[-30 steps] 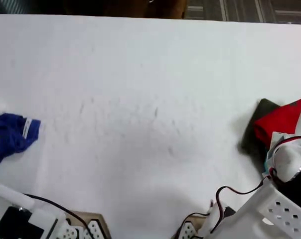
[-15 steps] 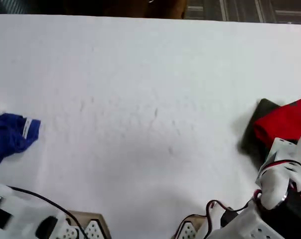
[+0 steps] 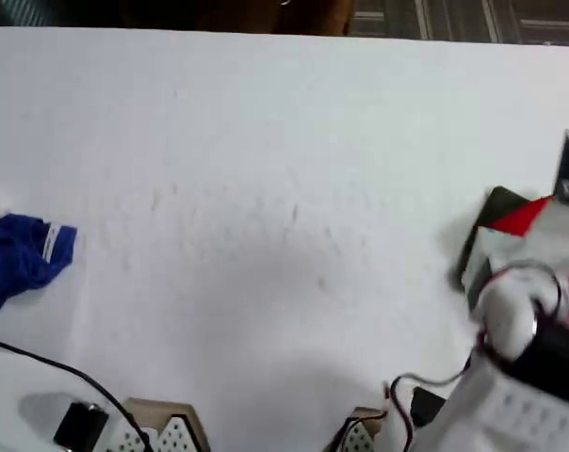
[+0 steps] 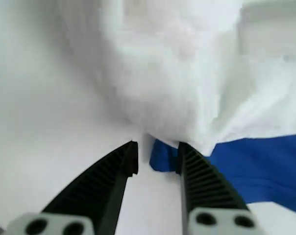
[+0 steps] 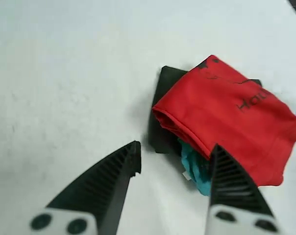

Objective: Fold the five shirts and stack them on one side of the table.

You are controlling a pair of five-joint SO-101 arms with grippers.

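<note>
In the high view the white desk [image 3: 266, 132] carries a crumpled blue shirt [image 3: 21, 256] at the far left edge of the frame. A small stack of folded shirts sits at the right edge. There a dark shirt [image 3: 480, 235] pokes out toward the middle, and only a sliver of the red shirt [image 3: 524, 218] shows past the right arm [image 3: 515, 405], which rises from the lower right corner and covers much of the stack. The right wrist view shows the stack clearly: the red shirt [image 5: 226, 112] lies on top, a teal shirt [image 5: 196, 167] peeks out from beneath it, and the black shirt [image 5: 163, 115] is at the bottom. The right gripper [image 5: 175, 155] hangs just beside the stack, released and holding nothing. In the left wrist view the left gripper [image 4: 156, 159] is also released. A corner of the blue shirt [image 4: 258, 171] lies between its fingertips, and a bunched white cloth [image 4: 177, 73] rests partly over the blue fabric.
</note>
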